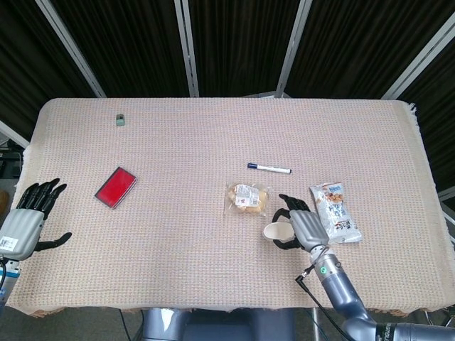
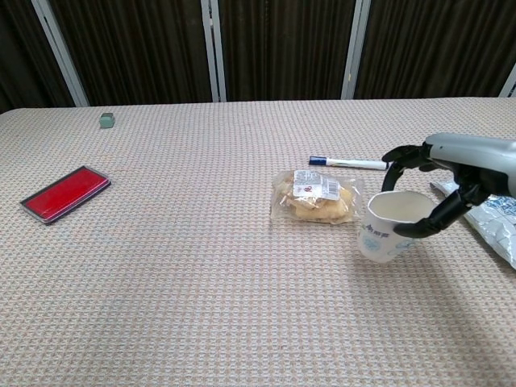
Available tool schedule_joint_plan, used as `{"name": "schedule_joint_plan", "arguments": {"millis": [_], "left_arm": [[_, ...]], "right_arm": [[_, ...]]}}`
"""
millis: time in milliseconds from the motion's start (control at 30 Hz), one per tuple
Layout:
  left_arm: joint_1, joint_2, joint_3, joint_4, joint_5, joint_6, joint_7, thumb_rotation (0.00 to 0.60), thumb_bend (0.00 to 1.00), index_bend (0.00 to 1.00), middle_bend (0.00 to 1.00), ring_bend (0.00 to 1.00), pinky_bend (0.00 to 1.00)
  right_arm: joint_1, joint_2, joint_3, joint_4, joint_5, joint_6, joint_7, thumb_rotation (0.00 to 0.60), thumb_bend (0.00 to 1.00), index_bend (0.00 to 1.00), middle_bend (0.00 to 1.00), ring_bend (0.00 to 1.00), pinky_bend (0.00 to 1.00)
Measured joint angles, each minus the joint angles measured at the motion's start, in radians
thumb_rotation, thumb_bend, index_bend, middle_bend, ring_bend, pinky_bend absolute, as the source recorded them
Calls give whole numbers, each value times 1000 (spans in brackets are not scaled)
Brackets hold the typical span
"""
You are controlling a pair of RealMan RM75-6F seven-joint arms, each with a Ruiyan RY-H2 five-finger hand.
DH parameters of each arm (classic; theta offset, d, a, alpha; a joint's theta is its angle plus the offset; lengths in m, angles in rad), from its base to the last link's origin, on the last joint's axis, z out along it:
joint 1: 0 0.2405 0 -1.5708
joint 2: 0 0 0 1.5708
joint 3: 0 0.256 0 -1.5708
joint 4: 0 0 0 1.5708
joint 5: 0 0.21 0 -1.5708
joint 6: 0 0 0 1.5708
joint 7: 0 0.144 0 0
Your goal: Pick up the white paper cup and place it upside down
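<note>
White paper cup (image 2: 389, 226) with blue print; red flat case (image 2: 64, 193); beige woven tablecloth (image 2: 201, 282).

Your right hand (image 2: 451, 181) runs off the chest view's right edge, so you see only part of it, its fingers (image 2: 427, 222) curled around the cup (image 2: 389, 227). From the head view, those fingers cover only the edges of the cup, leaving most of its open top showing. Beyond the fingers, the snack bag (image 2: 492, 218) is cut by the same edge, its print unreadable. Your left hand (image 1: 27, 220) is partly cropped at the head view's left edge. The far small grey thing (image 1: 121, 119) is too small to identify.
</note>
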Motion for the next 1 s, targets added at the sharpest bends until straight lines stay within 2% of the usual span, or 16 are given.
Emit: {"name": "schedule_joint_plan", "arguments": {"millis": [333,533,633,800,1000], "left_arm": [[-1,0,-1,-3,-3,-2,4,600,131,0,0,0,0],[-1,0,-1,-3,-3,-2,5,600,133,0,0,0,0],[0,0,-1,-3,-2,-1,5,600,134,0,0,0,0],[0,0,-1,-2,-2,0,5,600,133,0,0,0,0],[0,0,-1,-3,-2,-1,7,600,133,0,0,0,0]], "right_arm": [[7,-25,-13,95,60,0,-3,600,157,427,21,0,0],[11,-31,-24,148,87,45,-63,600,157,403,5,0,0],[11,-36,-28,169,109,70,-92,600,156,351,0,0,0],[14,-50,-46,206,114,128,-181,600,156,192,0,0,0],[6,-70,-55,214,97,169,-207,600,147,160,0,0,0]]}}
